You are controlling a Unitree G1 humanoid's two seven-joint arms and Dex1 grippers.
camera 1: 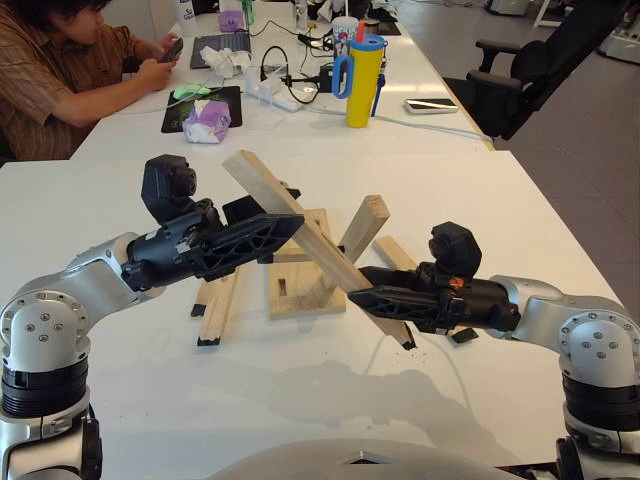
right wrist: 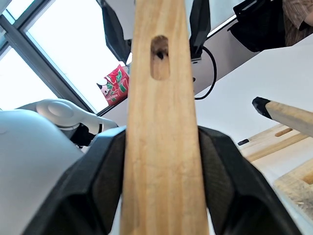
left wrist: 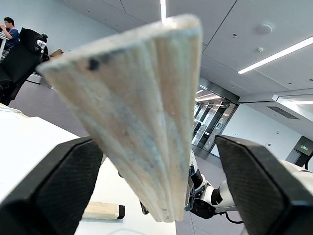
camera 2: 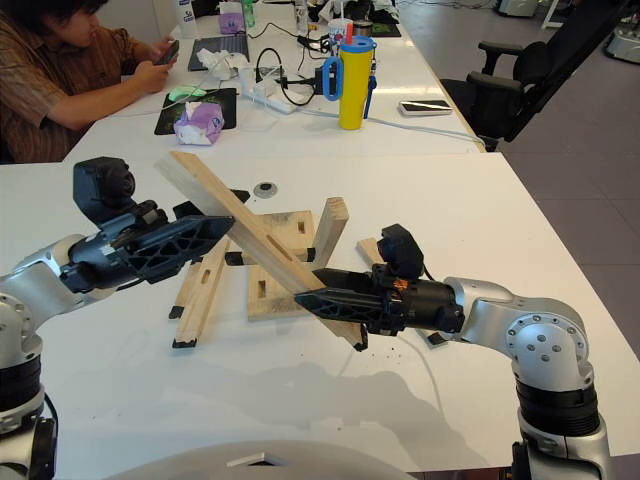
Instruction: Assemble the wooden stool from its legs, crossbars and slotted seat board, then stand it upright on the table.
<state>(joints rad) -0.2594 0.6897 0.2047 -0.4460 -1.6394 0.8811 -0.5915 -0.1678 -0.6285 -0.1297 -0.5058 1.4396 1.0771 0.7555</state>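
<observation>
Right now both grippers are on one long wooden leg (camera 1: 318, 250), which hangs slanted in the air above the middle of the tabletop (camera 1: 500, 200). Its upper end points toward the far left corner, and its lower end points to the near right, still well above the tabletop.

The left gripper (camera 1: 285, 228) is at the upper part of the leg. In the left wrist view its fingers (left wrist: 49, 196) stand spread on either side of the wood, with a gap showing beside one of them. The right gripper (camera 1: 360, 295) is at the lower part. In the right wrist view its fingers (right wrist: 215, 181) press against both sides of the leg, pinching it just below an oblong slot in the wood.

Under the slanted leg, the slotted seat board (camera 1: 300, 300) lies flat on the tabletop. A second leg (camera 1: 365, 222) rises tilted behind the held one, leaning toward the far right corner. Its lower end is hidden, so I cannot tell what it rests on.

Just beside the board, on the side of the left edge, two bars (camera 1: 215, 305) lie close together and flat, with dark caps on their near ends. Another short wooden piece (camera 1: 395, 252) lies flat behind the right gripper.

On the next table beyond the far edge stands a yellow bottle (camera 1: 364, 80).
</observation>
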